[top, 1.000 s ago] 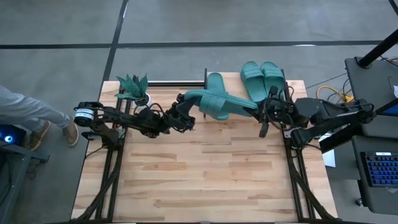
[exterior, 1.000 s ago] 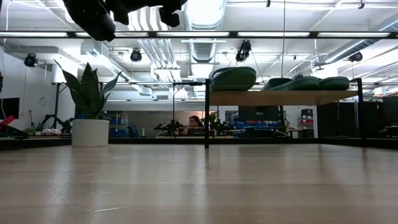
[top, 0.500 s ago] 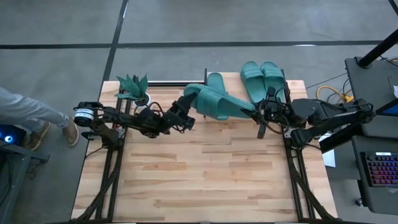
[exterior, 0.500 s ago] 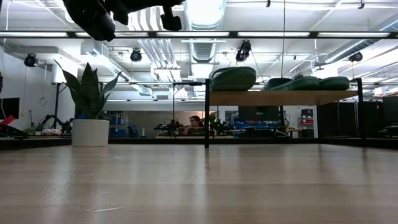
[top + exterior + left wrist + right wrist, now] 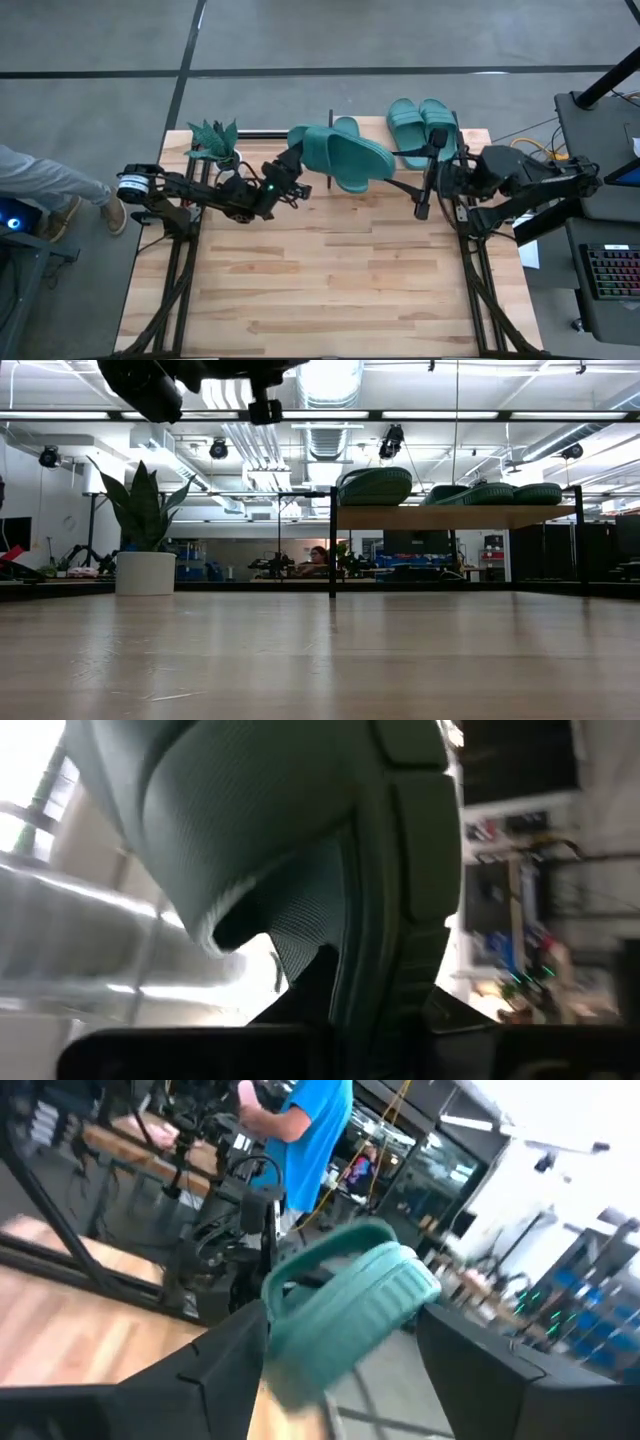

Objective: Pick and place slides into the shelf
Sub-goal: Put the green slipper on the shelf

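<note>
The left gripper [image 5: 296,172] is clamping a teal slide [image 5: 345,158], fingers nearly closed, above the pale wood table [image 5: 320,270] beside the shelf [image 5: 455,516]. The right gripper [image 5: 428,185] is standing wide open, empty. Ducts are crossing the ceiling.

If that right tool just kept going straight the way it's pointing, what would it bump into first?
Probably the teal slide hanging just ahead of the open right tool, held up by the left tool. How far ahead is hard to judge.
</note>
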Motion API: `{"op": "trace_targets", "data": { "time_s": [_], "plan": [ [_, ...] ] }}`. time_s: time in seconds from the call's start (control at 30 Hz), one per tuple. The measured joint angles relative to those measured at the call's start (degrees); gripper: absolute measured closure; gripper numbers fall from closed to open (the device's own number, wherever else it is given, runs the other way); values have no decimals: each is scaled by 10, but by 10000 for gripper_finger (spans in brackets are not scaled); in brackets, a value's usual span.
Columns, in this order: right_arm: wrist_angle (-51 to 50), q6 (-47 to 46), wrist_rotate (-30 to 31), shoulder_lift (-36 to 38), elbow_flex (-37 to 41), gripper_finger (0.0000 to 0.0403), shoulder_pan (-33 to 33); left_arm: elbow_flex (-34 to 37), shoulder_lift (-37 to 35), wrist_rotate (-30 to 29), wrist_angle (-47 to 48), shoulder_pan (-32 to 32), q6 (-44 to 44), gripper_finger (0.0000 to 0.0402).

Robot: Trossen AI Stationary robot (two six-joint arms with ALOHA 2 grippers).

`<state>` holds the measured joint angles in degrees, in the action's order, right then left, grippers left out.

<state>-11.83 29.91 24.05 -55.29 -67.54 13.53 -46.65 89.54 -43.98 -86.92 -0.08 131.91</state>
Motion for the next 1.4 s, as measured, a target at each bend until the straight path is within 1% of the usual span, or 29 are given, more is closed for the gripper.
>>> {"op": "trace_targets", "data": {
  "time_s": [0.13,0.23,0.33,0.4,0.5,0.57,0.63,0.73,0.87,0.93,1.0,1.07,1.13,1.27,1.4],
  "plan": [
    [0,78,12,-25,-29,156,1,6,-1,-68,4,3,-32,382],
    [-4,134,36,-48,-48,160,2,13,-1,-86,14,5,-30,383],
    [-7,166,43,-67,-67,164,1,15,-1,-87,9,9,-35,383],
    [-23,186,45,-80,-77,166,1,19,-10,-95,8,13,-39,383],
    [-67,214,45,-103,-82,164,2,20,-21,-125,7,14,-38,383],
    [-91,250,58,-120,-82,162,1,20,-33,-140,24,13,-41,383],
    [-103,291,93,-140,-79,161,1,19,-48,-147,59,13,-67,383],
    [-98,347,166,-178,-79,163,1,19,-72,-157,140,13,-131,383],
    [-50,404,274,-223,-77,169,0,18,-106,-158,279,11,-241,383],
    [-25,431,299,-240,-78,172,-1,18,-123,-152,327,11,-287,383],
    [-27,454,300,-248,-78,172,-5,18,-136,-145,351,11,-320,383],
    [-22,465,300,-258,-79,172,-10,18,-146,-137,354,11,-340,383],
    [-23,466,302,-259,-79,173,-18,18,-153,-136,355,7,-341,383],
    [8,458,315,-254,-79,173,-33,18,-166,-133,382,-4,-348,383],
    [20,466,302,-248,-80,173,-39,18,-166,-131,405,-5,-369,383]
  ]
}}
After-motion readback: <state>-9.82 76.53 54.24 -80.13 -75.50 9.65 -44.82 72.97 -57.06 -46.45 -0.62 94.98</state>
